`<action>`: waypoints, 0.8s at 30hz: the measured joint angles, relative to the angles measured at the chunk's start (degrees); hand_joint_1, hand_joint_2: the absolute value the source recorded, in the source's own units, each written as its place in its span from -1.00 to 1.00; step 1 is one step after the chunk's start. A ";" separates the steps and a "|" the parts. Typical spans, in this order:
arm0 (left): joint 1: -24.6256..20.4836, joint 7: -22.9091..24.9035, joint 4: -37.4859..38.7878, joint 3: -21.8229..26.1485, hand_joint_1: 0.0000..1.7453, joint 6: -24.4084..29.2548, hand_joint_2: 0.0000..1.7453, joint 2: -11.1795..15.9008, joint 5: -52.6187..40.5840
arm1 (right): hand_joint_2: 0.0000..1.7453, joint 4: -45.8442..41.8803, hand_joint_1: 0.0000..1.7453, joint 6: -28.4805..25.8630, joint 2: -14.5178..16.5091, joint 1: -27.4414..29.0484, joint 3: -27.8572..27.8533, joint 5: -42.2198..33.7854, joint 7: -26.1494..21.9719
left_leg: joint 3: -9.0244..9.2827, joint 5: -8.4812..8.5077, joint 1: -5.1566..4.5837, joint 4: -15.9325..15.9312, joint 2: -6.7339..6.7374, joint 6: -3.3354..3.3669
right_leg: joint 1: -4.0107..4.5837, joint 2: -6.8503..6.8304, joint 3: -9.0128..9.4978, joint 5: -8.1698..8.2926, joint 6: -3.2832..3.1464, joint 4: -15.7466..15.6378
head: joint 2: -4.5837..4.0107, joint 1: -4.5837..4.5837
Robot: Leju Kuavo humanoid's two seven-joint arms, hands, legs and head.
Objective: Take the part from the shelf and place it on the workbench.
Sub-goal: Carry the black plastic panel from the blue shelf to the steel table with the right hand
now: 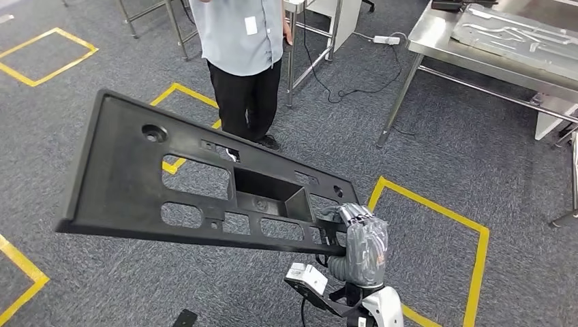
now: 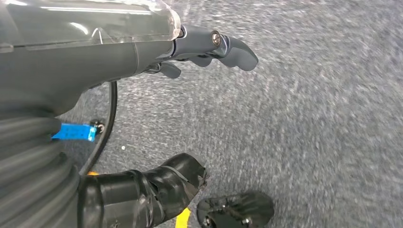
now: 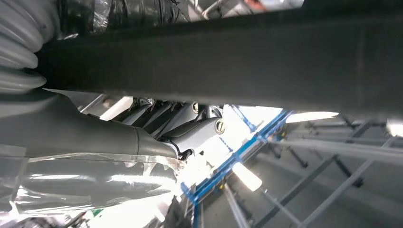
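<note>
The part is a large flat black plastic panel with several cut-outs and a recessed box in its middle. It hangs tilted over the carpet in the head view. My right hand grips it at its near right corner, fingers wrapped over the edge. In the right wrist view the panel's dark edge runs across, with my right hand clasped under it. My left hand hangs over the floor, fingers apart, holding nothing. The steel workbench stands at the far right.
A person in a grey shirt and black trousers stands just beyond the panel. A grey pressed metal sheet lies on the workbench. Steel table legs stand beside the person. Yellow tape squares mark the carpet.
</note>
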 joint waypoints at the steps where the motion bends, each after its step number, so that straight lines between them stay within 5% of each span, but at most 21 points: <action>1: 0.10 0.01 0.00 0.01 -1.00 0.00 1.00 -0.02 0.00 | 1.00 0.00 1.00 0.00 -0.02 -0.08 0.01 0.01 -0.01 | 0.06 -0.08 0.00 -0.04 0.83 0.08 | -0.16 -1.16 -2.00 -1.77 0.28 3.78 | 0.00 0.09; 3: 0.27 0.04 0.00 0.03 -1.00 0.00 1.00 -0.02 0.00 | 1.00 0.03 1.00 0.01 -0.08 -0.01 0.02 0.04 0.01 | 0.15 -0.34 0.02 0.01 2.51 -0.03 | -0.68 -1.90 -5.23 -3.49 0.77 9.59 | 0.00 0.10; 4: 0.29 0.06 0.00 0.05 -1.00 0.00 1.00 -0.03 0.00 | 1.00 0.05 1.00 0.01 -0.14 0.07 0.02 0.07 0.01 | 0.29 -0.52 0.06 0.03 3.31 -0.12 | -0.93 -2.10 -5.38 -2.69 0.98 9.58 | 0.00 0.11; 6: 0.23 0.07 0.00 0.08 -1.00 0.00 1.00 -0.06 0.00 | 1.00 0.06 1.00 0.01 -0.21 0.14 0.02 0.11 0.02 | 0.87 -1.05 0.21 0.11 4.70 -0.56 | -1.25 -3.25 -2.04 1.37 1.23 2.96 | 0.01 0.12; 8: 0.16 0.08 0.00 0.10 -1.00 0.01 1.00 -0.07 0.00 | 1.00 0.04 1.00 0.00 -0.22 0.08 0.02 0.16 0.01 | 1.50 -1.66 0.08 0.20 5.74 -1.27 | -0.81 -5.27 1.68 3.77 1.00 -4.07 | 0.01 0.11; 11: 0.02 0.09 0.00 0.11 -1.00 0.05 1.00 -0.07 0.00 | 1.00 0.03 1.00 0.00 -0.24 0.09 0.01 0.19 0.02 | 2.24 -2.21 -0.22 0.02 7.12 -2.29 | -0.24 -4.95 2.49 3.56 -0.05 -5.83 | 0.01 0.04; 14: -0.16 0.02 0.00 0.13 -1.00 0.09 1.00 -0.08 0.00 | 1.00 0.00 1.00 -0.01 -0.24 0.14 0.00 0.20 0.02 | 1.66 -4.22 0.08 2.39 5.17 -3.02 | -0.60 -3.18 2.93 3.61 -1.20 -6.22 | 0.00 0.04; 16: -0.08 -0.08 0.00 0.13 -1.00 0.04 1.00 -0.08 0.00 | 1.00 -0.02 1.00 -0.01 -0.23 0.09 0.02 0.22 0.02 | -1.73 -7.69 0.09 9.25 2.58 -3.01 | -0.58 -2.05 3.07 3.58 -1.85 -6.32 | 0.00 0.03; 18: 0.19 -0.25 0.00 0.13 -1.00 -0.18 1.00 -0.08 0.00 | 1.00 0.02 1.00 0.00 -0.23 0.11 0.04 0.24 0.02 | -5.56 -9.69 -0.02 15.98 1.86 -2.83 | -0.26 -0.62 3.13 3.48 -2.19 -6.25 | 0.00 0.02; 20: 0.33 -0.72 0.00 0.13 -1.00 -0.67 1.00 -0.08 0.00 | 1.00 0.07 1.00 0.00 -0.24 0.16 0.04 0.24 0.02 | -6.11 -7.34 -0.11 15.33 1.66 -2.41 | 0.07 0.94 3.32 3.37 -2.34 -6.10 | 0.01 0.02; 22: 0.23 -1.38 0.01 0.13 -1.00 -1.28 1.00 -0.03 0.01 | 1.00 0.07 1.00 0.00 -0.25 0.19 0.04 0.24 0.02 | -3.39 -2.87 -0.27 8.12 0.65 -1.59 | 0.25 2.16 3.63 3.18 -2.37 -5.96 | 0.00 0.03; 24: 0.08 -1.87 0.02 0.13 -1.00 -1.74 1.00 0.08 0.07 | 1.00 0.07 1.00 0.00 -0.24 0.16 0.03 0.24 0.02 | -1.26 -0.74 -0.50 2.60 -1.03 -0.84 | 0.19 2.95 3.51 3.07 -2.00 -5.74 | 0.00 0.05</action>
